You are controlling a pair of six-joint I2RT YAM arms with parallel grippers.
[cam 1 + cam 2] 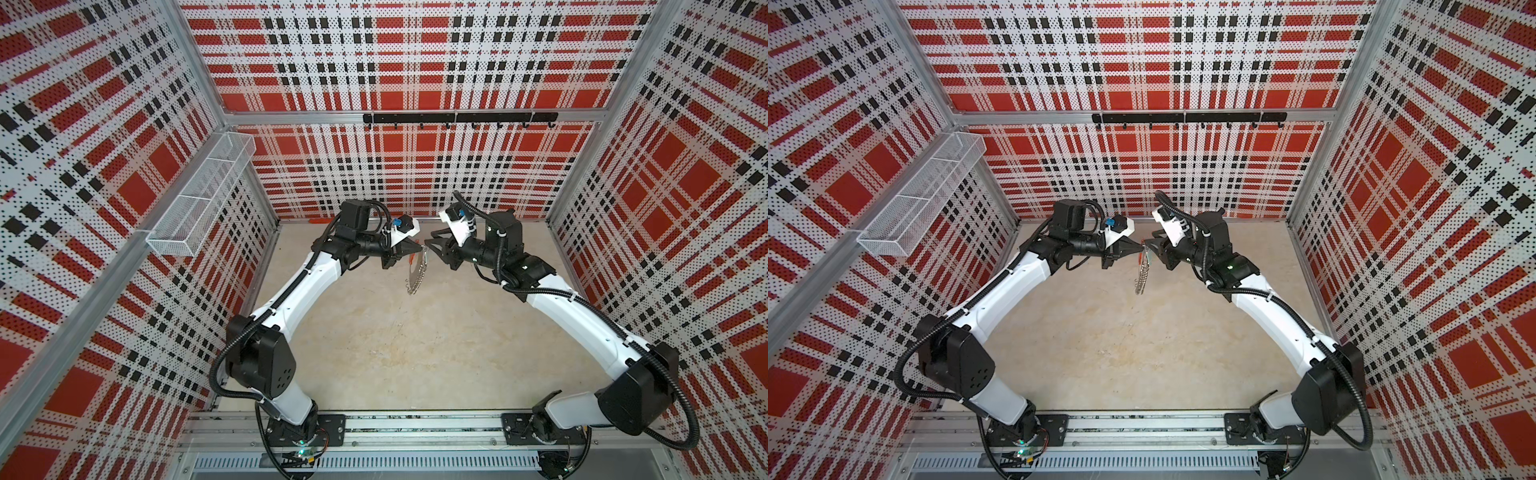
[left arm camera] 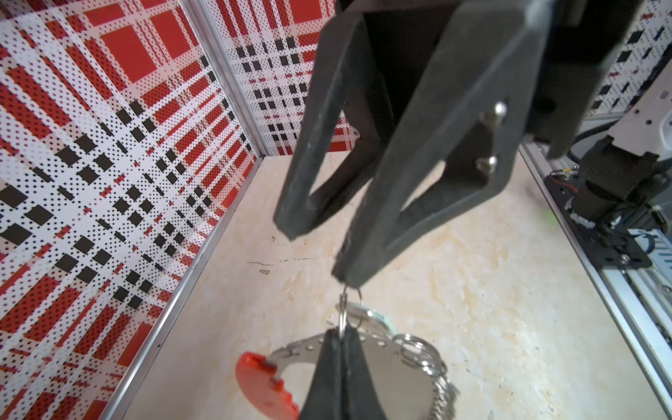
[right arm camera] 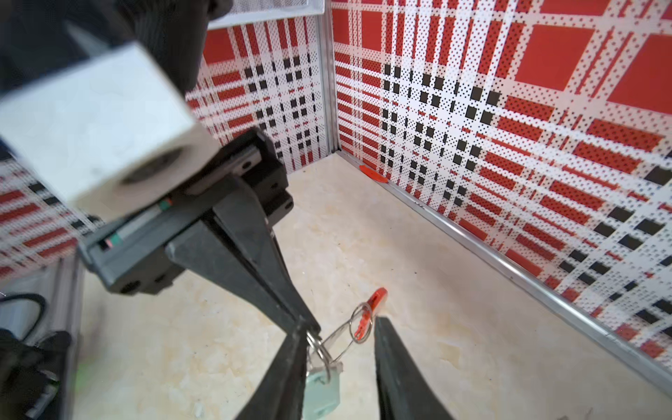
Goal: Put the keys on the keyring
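The left arm (image 1: 299,286) and right arm (image 1: 582,313) share one build: glossy white link shells between bulky matte-black joint housings (image 1: 270,365). A black ribbed cable conduit (image 1: 217,370) loops along each arm. Each wrist bears a white camera block (image 3: 98,123), the left one with a blue connector (image 1: 398,223). The fingers (image 2: 429,152) are flat, dark-grey tapering triangles with cut-out middles; two silver screws (image 2: 500,108) show on one. Black base plates (image 1: 328,428) sit on the near aluminium rail (image 1: 415,424); a green light (image 1: 300,451) glows at the left base.
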